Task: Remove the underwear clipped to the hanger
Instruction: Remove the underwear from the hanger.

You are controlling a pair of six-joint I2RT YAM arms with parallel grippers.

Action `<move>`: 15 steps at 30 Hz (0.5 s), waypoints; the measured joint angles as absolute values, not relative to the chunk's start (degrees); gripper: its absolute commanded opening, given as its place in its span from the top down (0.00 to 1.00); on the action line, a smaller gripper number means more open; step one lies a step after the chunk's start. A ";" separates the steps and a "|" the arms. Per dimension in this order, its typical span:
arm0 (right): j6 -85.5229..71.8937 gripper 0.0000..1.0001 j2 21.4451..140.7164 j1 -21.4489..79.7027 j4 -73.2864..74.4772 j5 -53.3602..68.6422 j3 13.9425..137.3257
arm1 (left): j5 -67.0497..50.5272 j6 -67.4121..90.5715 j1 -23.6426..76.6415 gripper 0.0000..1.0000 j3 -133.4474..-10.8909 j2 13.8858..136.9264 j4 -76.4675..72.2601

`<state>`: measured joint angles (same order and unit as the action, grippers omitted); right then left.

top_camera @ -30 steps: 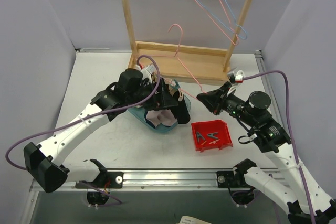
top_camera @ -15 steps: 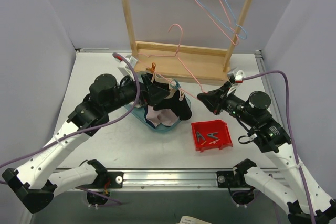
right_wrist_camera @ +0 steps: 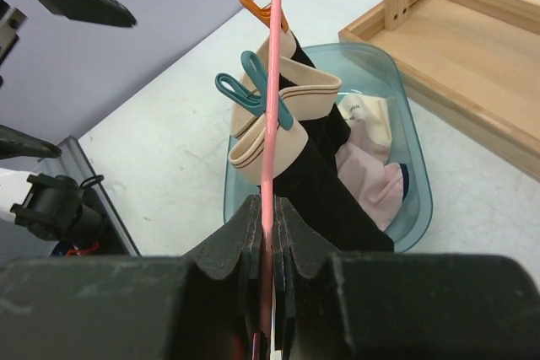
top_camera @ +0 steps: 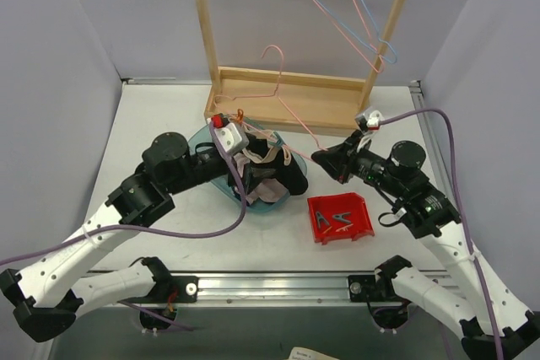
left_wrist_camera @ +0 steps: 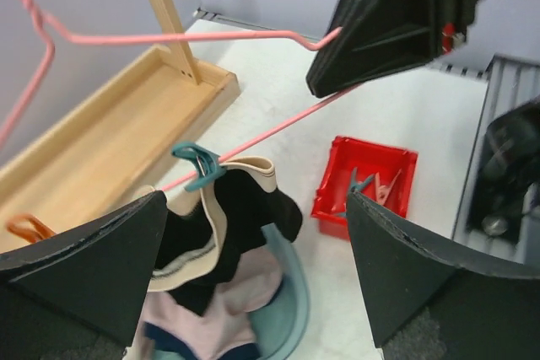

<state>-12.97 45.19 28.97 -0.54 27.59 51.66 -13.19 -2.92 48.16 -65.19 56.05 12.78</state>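
left gripper (left_wrist_camera: 256,204) jaws spread wide | right gripper (right_wrist_camera: 267,212) jaws clamped

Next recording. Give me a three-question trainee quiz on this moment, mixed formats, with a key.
1. True or false: the jaws of the right gripper are shut on the pink hanger.
2. Which clothespin, clipped on the waistband of the black underwear, sits nearest the right gripper along the hanger? A) the teal clothespin B) a yellow one C) a white one
3. Fill in: the pale pink underwear lies in the ____ basin.

Key: 1 true; 2 A; 3 teal.
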 measured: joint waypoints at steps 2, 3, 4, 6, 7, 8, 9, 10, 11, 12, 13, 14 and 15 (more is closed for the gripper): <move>-12.97 1.00 46.26 28.99 -0.47 28.77 51.66 | -14.02 -8.95 48.45 0.06 -65.19 54.41 14.44; -12.97 1.00 46.68 29.12 -0.40 29.50 51.66 | -14.33 -11.92 48.47 0.06 -65.17 53.69 15.20; -12.99 1.00 46.96 29.36 -0.32 30.20 51.66 | -14.59 -14.63 48.56 0.06 -65.17 53.08 15.99; -12.99 1.00 47.29 29.67 -0.03 31.73 51.77 | -15.29 -20.27 48.64 0.06 -65.19 52.31 18.02; -12.97 1.00 47.48 29.85 0.21 32.58 52.05 | -15.57 -22.65 48.66 0.06 -65.23 52.27 19.25; -12.99 1.00 47.70 30.15 0.30 33.45 52.36 | -15.77 -24.88 48.66 0.06 -65.34 52.34 20.73; -12.97 1.00 47.97 30.48 0.32 34.35 52.66 | -15.90 -27.03 48.66 0.06 -65.36 52.51 22.17; -12.99 1.00 48.31 30.83 0.27 35.59 53.04 | -15.92 -28.95 48.66 0.06 -65.36 52.66 23.53; -12.99 1.00 48.62 31.20 0.30 36.67 53.34 | -15.92 -30.63 48.66 0.06 -65.36 52.73 24.77; -12.97 1.00 49.01 31.64 0.30 37.65 53.65 | -15.88 -32.16 48.71 0.06 -65.34 52.71 25.74; -12.97 1.00 49.32 32.03 0.30 38.48 53.87 | -15.66 -33.47 48.84 0.06 -65.28 52.56 26.46; -12.97 1.00 49.71 32.47 0.30 39.38 54.06 | -15.46 -34.50 49.06 0.06 -65.08 52.23 26.79; -12.97 1.00 50.11 32.91 0.34 40.18 54.24 | -15.33 -35.53 49.36 0.06 -64.79 51.79 27.09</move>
